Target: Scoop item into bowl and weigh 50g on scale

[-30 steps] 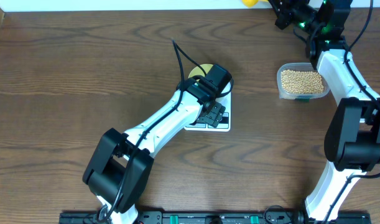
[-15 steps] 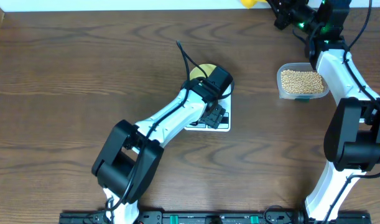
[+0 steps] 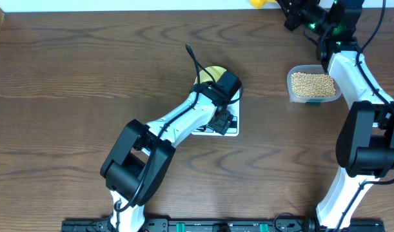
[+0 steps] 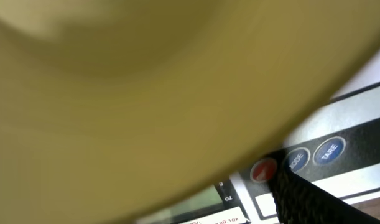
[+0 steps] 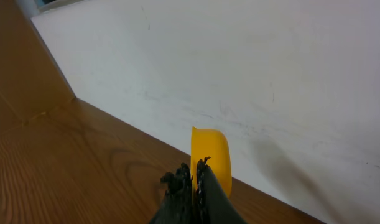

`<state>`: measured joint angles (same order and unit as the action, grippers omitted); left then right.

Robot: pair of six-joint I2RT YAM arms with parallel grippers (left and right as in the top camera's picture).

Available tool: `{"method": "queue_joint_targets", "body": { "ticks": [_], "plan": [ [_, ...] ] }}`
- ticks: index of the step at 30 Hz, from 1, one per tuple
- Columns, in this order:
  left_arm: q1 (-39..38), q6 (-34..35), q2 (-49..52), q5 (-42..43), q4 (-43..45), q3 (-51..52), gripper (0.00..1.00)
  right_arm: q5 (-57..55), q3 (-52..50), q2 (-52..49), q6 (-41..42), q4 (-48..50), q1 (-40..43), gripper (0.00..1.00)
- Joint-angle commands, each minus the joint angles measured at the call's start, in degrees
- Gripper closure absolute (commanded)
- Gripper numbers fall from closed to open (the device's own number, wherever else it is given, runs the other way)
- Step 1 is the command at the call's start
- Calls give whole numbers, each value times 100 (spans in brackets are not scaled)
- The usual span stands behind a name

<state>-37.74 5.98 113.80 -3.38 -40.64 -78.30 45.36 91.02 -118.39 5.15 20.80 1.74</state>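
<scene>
The pale yellow bowl point(image 3: 209, 72) stands on the white scale point(image 3: 233, 131). My left gripper point(image 3: 220, 106) hangs over the scale right beside the bowl, its jaws wide apart. In the left wrist view the bowl's wall point(image 4: 146, 93) fills the frame above the scale's buttons point(image 4: 326, 152), and one dark finger point(image 4: 301, 199) shows at the lower right. Whether that finger touches the bowl I cannot tell. The beans point(image 3: 313, 82) fill a clear tub at the right. My right gripper point(image 3: 280, 5) point(image 5: 196, 169) is at the far edge, shut on a yellow scoop point(image 3: 258, 2) point(image 5: 211, 155).
The clear tub point(image 3: 292, 96) sits just left of the right arm's white link point(image 3: 354, 71). A white wall point(image 5: 239, 62) runs along the table's far edge. The left arm point(image 3: 177, 122) lies diagonally from the front left to the scale.
The left arm's lower links have swung to the right while its gripper stays at the scale. The right arm has not moved.
</scene>
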Motion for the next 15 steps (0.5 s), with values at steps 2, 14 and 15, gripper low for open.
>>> {"method": "queue_joint_targets", "body": {
  "ticks": [2, 14, 15],
  "plan": [
    [-22, 26, 92, -197, 70, 48, 13, 0, 107, 31, -94, -4, -35, 99],
    [-20, 24, 92, -378, 70, 48, 13, 0, 107, 28, -94, -4, -35, 99],
    [-22, 26, 92, -378, 70, 48, 13, 0, 107, 28, -94, -4, -35, 99]
  ]
}}
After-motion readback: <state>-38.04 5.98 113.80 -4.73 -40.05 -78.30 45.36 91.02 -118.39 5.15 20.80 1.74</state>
